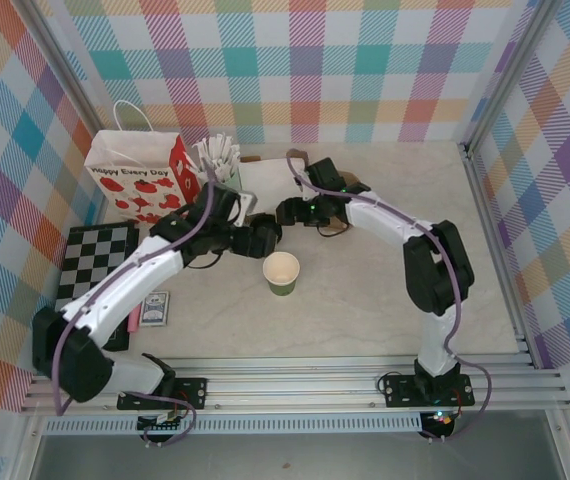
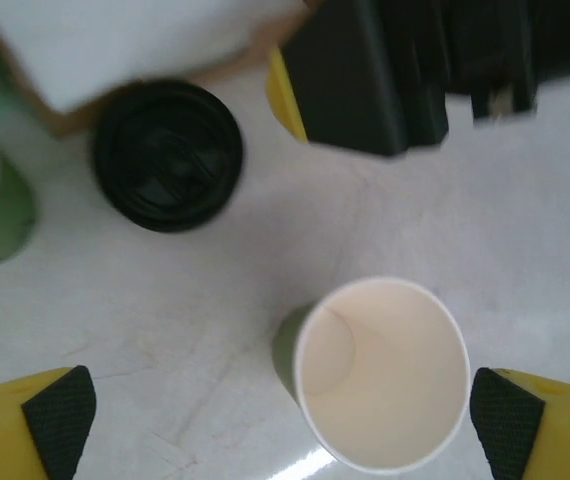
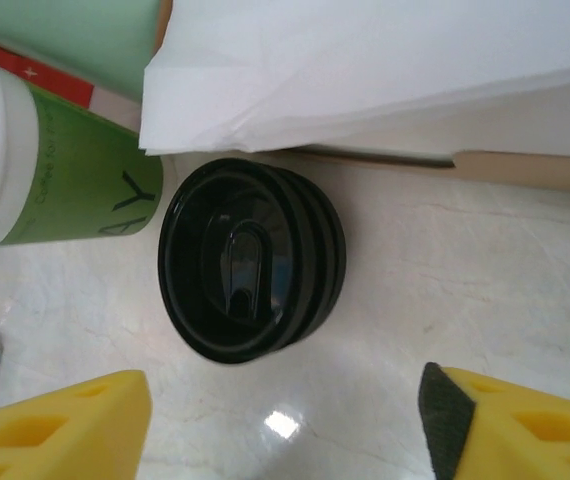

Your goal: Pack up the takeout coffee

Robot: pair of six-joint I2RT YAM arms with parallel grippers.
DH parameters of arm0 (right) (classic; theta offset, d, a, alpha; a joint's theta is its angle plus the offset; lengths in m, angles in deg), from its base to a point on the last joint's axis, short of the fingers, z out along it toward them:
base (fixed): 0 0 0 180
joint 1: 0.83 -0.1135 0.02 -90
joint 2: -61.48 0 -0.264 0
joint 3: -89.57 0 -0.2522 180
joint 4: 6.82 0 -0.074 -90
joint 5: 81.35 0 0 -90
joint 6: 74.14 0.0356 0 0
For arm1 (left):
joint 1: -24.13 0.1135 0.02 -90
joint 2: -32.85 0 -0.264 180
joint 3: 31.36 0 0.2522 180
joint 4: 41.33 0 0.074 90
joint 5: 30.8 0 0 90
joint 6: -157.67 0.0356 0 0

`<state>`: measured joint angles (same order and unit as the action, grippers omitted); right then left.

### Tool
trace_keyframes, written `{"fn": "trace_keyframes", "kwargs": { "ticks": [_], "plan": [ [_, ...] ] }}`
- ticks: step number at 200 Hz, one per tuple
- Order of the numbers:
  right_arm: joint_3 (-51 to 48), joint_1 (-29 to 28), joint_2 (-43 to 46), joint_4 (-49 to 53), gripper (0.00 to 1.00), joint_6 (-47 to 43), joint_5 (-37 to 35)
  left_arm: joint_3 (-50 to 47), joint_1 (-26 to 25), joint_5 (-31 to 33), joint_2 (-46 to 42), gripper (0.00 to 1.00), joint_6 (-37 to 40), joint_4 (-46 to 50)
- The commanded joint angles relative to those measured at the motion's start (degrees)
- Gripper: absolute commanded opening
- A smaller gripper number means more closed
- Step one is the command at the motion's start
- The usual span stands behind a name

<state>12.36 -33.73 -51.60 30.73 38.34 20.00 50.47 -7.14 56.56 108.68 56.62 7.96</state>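
A green paper cup (image 1: 281, 272), cream inside and with its mouth uncovered, stands upright mid-table. In the left wrist view the cup (image 2: 382, 372) sits between the fingers of my open left gripper (image 2: 283, 425), close to the right pad (image 2: 505, 425) and well apart from the left one. A stack of round black lids (image 3: 250, 260) lies on the table just beyond my right gripper (image 3: 285, 430), which is open with nothing between its fingers. From above, the left gripper (image 1: 263, 240) hovers just behind the cup and the right gripper (image 1: 288, 212) is further back.
A strawberry-print paper bag (image 1: 140, 175) stands at the back left beside a holder of white sticks (image 1: 215, 155). A stack of green cups (image 3: 65, 180) and white napkins (image 3: 385, 70) crowd the lids. A checkerboard (image 1: 95, 262) and a small card box (image 1: 157, 310) lie at the left.
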Motion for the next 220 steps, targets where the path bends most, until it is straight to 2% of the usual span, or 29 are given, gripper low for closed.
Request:
{"fn": "trace_keyframes", "kwargs": {
  "ticks": [1,27,36,47,61,79,93,125,157,187,220],
  "plan": [
    [6.06,-2.30,-3.92,5.86,0.67,-1.73,-6.25,-1.43,0.51,18.79,-2.63,1.00,-19.88,-2.61],
    [13.88,-3.44,-10.23,11.79,0.59,-1.68,-9.48,-5.31,0.50,31.34,-5.03,1.00,-41.14,1.48],
    [15.32,-3.70,-11.46,12.59,0.58,-1.06,-11.04,-7.01,0.59,33.61,-5.64,1.00,-45.67,1.84],
    [16.65,-3.80,-12.69,12.83,0.58,-1.16,-10.39,-8.27,0.77,34.66,-5.94,1.00,-47.63,2.00],
    [19.98,-4.22,-14.76,14.89,0.57,-1.88,-10.37,-8.16,0.86,36.03,-5.43,1.00,-48.35,3.59],
    [23.34,-5.27,-16.97,18.92,0.53,-1.30,-17.10,-7.02,1.01,37.91,-4.46,1.00,-48.35,6.46],
    [23.50,-5.56,-17.29,18.67,0.52,-1.39,-17.35,-6.49,1.40,38.13,-3.82,1.00,-47.76,7.48],
    [26.21,-6.01,-19.15,20.55,0.44,-1.77,-17.41,-6.80,2.41,36.18,-2.55,1.00,-47.87,7.79],
    [29.04,-6.64,-21.11,22.95,0.39,-3.48,-17.95,-7.56,2.87,32.77,-1.96,1.00,-44.52,4.92],
    [30.76,-7.00,-22.27,24.48,0.35,-3.78,-19.24,-7.22,3.02,32.19,-1.11,1.00,-43.62,5.40],
    [31.49,-7.56,-21.84,25.02,0.27,-4.49,-21.62,-7.17,3.06,31.11,-0.42,1.00,-43.36,5.94]
  ]
}}
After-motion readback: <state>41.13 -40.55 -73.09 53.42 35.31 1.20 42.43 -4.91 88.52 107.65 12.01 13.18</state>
